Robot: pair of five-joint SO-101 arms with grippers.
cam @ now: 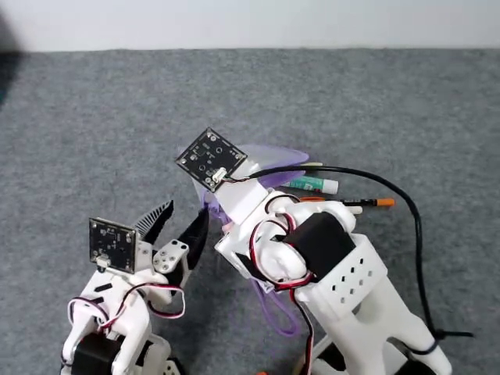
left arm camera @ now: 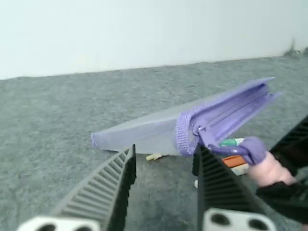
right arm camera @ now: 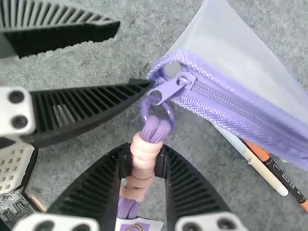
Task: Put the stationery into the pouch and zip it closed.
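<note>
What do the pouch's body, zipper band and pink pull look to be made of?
The pouch body is likely thin frosted plastic: matte, milky, half see-through. The zipper band looks like woven purple fabric, with a ribbed weave visible. The pink pull is perhaps soft rubber or silicone: smooth and ridged.

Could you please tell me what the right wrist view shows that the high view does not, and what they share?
Right wrist, not high: the zipper slider at the end of the pouch, with the right gripper shut on its pink pull. High, not right wrist: a black cable looping past the right arm. Both: the pouch, the open left gripper beside it, an orange-tipped pen.
</note>
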